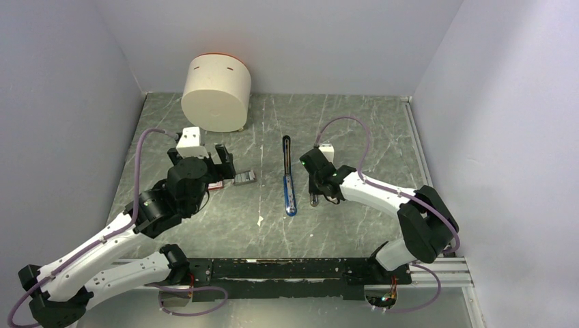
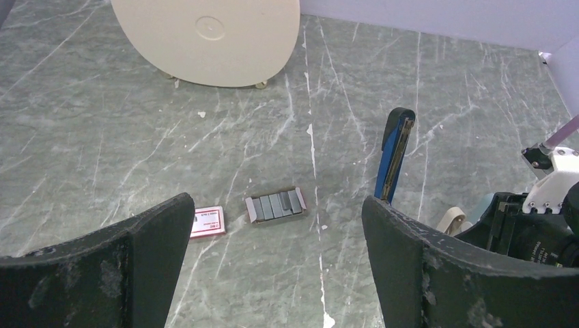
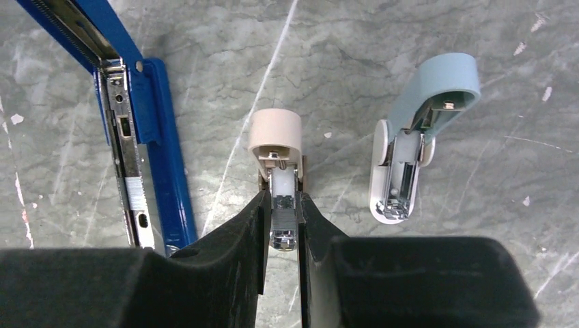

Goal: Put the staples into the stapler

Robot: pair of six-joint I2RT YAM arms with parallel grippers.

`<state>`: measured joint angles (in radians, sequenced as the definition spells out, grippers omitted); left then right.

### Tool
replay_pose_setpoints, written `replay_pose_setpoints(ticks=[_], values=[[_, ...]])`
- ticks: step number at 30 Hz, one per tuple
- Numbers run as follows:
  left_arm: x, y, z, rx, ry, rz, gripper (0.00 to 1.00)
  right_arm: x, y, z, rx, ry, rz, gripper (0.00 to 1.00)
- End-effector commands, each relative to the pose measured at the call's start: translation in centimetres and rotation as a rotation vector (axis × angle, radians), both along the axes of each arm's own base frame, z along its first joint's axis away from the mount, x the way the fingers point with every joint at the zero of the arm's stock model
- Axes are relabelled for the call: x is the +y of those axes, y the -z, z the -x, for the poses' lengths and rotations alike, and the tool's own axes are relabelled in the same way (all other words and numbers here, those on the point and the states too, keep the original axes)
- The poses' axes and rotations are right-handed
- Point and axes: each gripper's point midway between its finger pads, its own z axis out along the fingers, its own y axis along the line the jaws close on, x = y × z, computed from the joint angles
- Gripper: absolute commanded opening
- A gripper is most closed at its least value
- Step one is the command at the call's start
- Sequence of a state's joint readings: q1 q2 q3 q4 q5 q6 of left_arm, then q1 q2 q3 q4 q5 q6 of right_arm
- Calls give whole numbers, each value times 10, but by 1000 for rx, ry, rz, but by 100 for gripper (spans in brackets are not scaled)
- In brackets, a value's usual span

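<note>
The blue stapler (image 1: 289, 188) lies opened flat at mid-table, black arm toward the back. It also shows in the left wrist view (image 2: 394, 150) and the right wrist view (image 3: 160, 143), where its silver channel (image 3: 128, 164) faces up. The red staple box (image 2: 207, 222) and an open tray of several grey staple blocks (image 2: 276, 205) lie to its left; the tray also shows in the top view (image 1: 244, 178). My left gripper (image 2: 276, 273) is open and empty, hovering high above the table. My right gripper (image 3: 282, 212) is shut on a small strip of staples at the open channel of a small tan stapler, right of the blue one.
A small, open pale-blue stapler lies just right of the tan one. A large cream cylinder (image 1: 216, 92) stands at the back left. Grey walls close in the marble table (image 1: 369, 137) on three sides.
</note>
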<state>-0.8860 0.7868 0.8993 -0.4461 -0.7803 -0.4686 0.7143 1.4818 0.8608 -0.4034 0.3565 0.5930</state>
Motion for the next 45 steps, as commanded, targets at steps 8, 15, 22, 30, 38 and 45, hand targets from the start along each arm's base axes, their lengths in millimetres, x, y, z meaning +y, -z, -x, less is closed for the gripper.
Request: replay_pose_setpoints(ticks=[8, 15, 22, 30, 38, 45], values=[[-6, -13, -3, -28, 11, 54, 97, 2, 9, 0, -4, -23, -18, 23], [-5, -12, -2, -28, 11, 54, 97, 0, 14, 3, 9, -22, -13, 23], [-6, -12, -3, -25, 11, 53, 97, 2, 14, 4, 7, -37, -20, 23], [-4, -14, -2, -29, 12, 51, 97, 1, 15, 4, 3, -39, -13, 23], [-4, -13, -2, -27, 9, 56, 97, 0, 21, 6, 17, -42, -8, 23], [-3, -11, -2, -23, 7, 50, 97, 2, 21, 6, 17, -47, -17, 23]])
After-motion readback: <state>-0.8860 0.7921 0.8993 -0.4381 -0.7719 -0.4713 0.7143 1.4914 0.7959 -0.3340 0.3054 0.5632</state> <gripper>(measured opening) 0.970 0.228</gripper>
